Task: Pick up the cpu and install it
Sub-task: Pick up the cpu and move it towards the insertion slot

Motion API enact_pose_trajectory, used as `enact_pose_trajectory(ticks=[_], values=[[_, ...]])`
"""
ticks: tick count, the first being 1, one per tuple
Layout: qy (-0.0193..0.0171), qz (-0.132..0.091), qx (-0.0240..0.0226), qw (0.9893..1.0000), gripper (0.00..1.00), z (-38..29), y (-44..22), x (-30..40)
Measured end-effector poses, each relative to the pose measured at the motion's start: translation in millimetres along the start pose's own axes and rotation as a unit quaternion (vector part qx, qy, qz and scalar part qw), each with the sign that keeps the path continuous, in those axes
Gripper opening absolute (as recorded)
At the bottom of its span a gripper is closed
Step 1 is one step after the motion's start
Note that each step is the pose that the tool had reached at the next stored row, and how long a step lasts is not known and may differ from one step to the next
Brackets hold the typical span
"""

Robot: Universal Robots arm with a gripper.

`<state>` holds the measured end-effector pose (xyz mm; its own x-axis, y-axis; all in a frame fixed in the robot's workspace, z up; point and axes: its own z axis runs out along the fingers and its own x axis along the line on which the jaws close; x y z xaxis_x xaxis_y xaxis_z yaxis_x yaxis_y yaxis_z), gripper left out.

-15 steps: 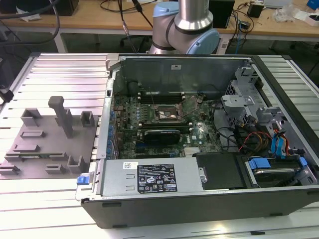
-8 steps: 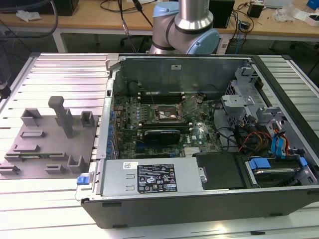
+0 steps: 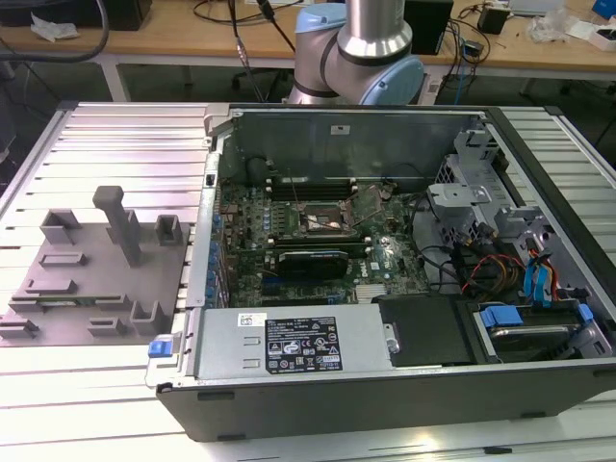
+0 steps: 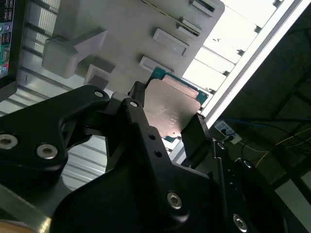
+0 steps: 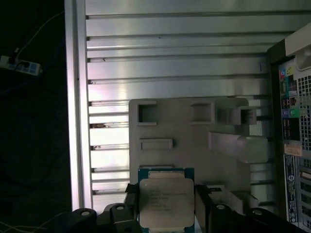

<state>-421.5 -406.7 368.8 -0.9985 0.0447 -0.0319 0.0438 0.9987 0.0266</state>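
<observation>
Closest to the lens in both wrist views: black gripper (image 4: 167, 121) body w/ 2 fingers (image 4: 141, 119) clamped on opposite edges of the cpu (image 4: 170, 107). Silver lid faces the cams, green board rim shows round it. The first wrist view has the same grip (image 5: 165, 204), w/ the cpu (image 5: 164, 199) square btwn the fingers.

Beyond the fingertips is the grey fixture (image 5: 194, 141) w/ 2 square pockets, a slot and raised blocks. Can't tell if the cpu touches it.

Exterior view, L to R:
- Fixture (image 3: 87, 279) on the slatted metal table (image 3: 115, 385), bare slats round it, only a narrow strip btwn it and the case.
- Open computer case (image 3: 385, 404) holds the motherboard (image 3: 385, 255), black socket (image 3: 322, 223) w/ a tilted metal bracket (image 3: 371, 202) just beside it, power supply (image 3: 289, 339) along the near wall, cables (image 3: 481, 269) and a drive bay (image 3: 500, 316) w/ blue tabs.
- Arm (image 3: 361, 48) stands behind the case's far wall.

Edges: in the first wrist view the table (image 5: 170, 73) ends at a bright rail past the fixture, w/ dark floor and a power strip (image 5: 19, 65) beyond. The case's port panel (image 5: 296, 145) sits close beside the fixture. The second wrist view gives the fixture (image 4: 131, 29) at a slant and shows the cpu's lid side, as the first does.
</observation>
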Motion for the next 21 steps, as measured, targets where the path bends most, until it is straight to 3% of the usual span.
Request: enact_pose_trajectory(ticks=[16, 21], values=[[-0.0001, 0.000, 0.0000, 1.0000, 0.55, -37.1, 1.1, -1.2], [-0.0001, 0.000, 0.0000, 1.0000, 0.55, -44.1, 1.4, -1.4]])
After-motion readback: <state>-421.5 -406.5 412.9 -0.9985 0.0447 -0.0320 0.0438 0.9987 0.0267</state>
